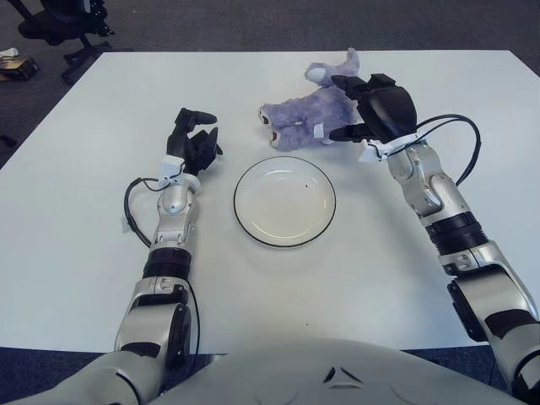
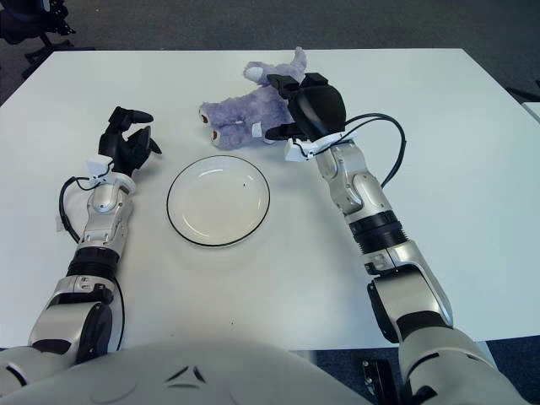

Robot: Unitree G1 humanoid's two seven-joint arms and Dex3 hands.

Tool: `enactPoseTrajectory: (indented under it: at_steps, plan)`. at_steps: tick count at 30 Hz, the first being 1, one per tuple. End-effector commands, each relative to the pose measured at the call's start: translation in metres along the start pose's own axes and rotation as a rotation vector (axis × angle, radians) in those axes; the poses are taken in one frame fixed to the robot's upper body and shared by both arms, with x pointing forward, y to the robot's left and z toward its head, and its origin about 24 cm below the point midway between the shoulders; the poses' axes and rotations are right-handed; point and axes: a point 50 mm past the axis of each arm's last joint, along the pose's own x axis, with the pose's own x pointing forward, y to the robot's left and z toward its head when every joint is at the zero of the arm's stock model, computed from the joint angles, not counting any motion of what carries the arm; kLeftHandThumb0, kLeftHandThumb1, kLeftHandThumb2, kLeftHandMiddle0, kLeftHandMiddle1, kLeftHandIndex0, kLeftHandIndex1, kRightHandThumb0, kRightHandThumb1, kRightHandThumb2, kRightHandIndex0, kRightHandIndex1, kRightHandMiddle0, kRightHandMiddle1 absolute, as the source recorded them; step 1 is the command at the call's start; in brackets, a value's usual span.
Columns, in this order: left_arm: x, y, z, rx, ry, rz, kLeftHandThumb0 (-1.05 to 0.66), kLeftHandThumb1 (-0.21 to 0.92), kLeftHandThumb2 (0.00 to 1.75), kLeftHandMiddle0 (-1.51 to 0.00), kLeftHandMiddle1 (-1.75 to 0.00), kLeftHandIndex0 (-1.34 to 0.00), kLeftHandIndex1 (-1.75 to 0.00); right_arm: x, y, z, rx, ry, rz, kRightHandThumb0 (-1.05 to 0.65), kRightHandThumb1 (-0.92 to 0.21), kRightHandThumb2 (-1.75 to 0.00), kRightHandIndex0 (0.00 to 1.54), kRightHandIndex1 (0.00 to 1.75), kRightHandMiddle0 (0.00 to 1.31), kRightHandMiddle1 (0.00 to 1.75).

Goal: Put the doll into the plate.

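Left hand: dark three-fingered left hand (image 1: 192,139) shows to the left of the plate, fingers loosely curled and holding nothing; it takes no part in the work.

Plate: round white ceramic plate with a thin dark rim (image 1: 284,202) lies flat near the middle of the white table (image 1: 76,219), with nothing on it.

Doll: fluffy grey-lilac plush doll with white-tipped limbs (image 1: 308,108) lies on its side on the table, just beyond the far rim of the plate and a little to its right. It is wholly outside the plate.

Right hand: black three-fingered right hand (image 1: 371,105) is at the doll's right end, fingers spread around the plush, one reaching over the top and another low by its underside. It looks released, not yet clenched; whether the fingertips touch the fur I cannot tell.

Done: as I judge it, only the reach towards the doll.

Left to do: close the fingers on the plush, lift it, carry it a short way towards the robot and leftwards, and set it down inside the rim.

Risk: soft fur may slip from a shallow grip at one end.
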Motion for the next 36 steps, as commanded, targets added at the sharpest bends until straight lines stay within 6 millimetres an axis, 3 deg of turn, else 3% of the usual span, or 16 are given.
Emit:
enactPoseTrajectory:
  at_steps: [1, 14, 36]
  plan:
    - [-0.023, 0.002, -0.027, 0.007, 0.117, 0.017, -0.35, 0.92, 0.34, -0.88, -1.75, -0.39, -1.55, 0.009, -0.002, 0.003, 0.013, -0.014, 0.01, -0.59, -0.9, 0.0, 0.42, 0.01, 0.53, 0.05]
    - [-0.022, 0.001, -0.028, 0.008, 0.117, 0.02, -0.35, 0.92, 0.34, -0.88, -1.75, -0.39, -1.55, 0.023, 0.006, 0.004, 0.007, -0.004, 0.101, -0.59, -0.88, 0.0, 0.45, 0.01, 0.56, 0.04]
    - [-0.024, 0.002, -0.027, 0.0, 0.105, 0.025, -0.35, 0.92, 0.34, -0.88, -1.75, -0.39, -1.55, 0.041, 0.04, 0.003, -0.073, 0.047, 0.219, -0.64, -0.9, 0.0, 0.43, 0.0, 0.53, 0.01]
